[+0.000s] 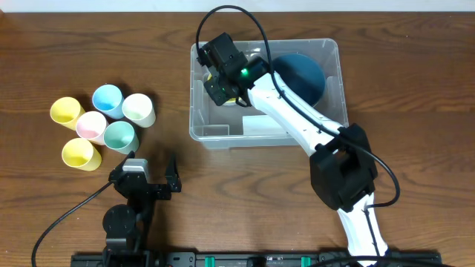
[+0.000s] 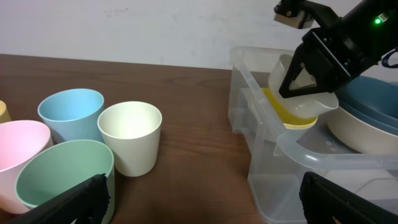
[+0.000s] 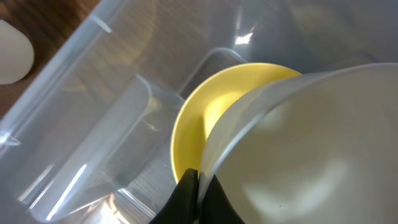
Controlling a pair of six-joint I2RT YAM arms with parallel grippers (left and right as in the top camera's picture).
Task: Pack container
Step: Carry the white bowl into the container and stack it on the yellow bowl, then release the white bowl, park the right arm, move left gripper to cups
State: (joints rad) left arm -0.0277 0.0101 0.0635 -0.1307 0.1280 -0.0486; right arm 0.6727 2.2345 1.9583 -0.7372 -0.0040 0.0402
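Two arms at the table, only the right one reaching inside the clear container.

The container (image 1: 338,89) sits toward the far middle of the wooden table (image 1: 415,44), and the right gripper (image 1: 221,89) hangs inside its left end, close to the left wall. From where I stand its fingers look clenched on the rim of a pale bowl (image 3: 311,143), one finger on either side. That bowl is tilted over a yellow bowl (image 3: 189,124) lying beneath it in the bin. A dark blue bowl (image 1: 304,74) fills the container's right half, partly behind the arm. The left gripper (image 1: 152,169) rests near the table's front edge, well apart from the container, jaws spread wide and holding nothing. Six cups (image 1: 100,122) stand clustered on the table, off to the container's left.
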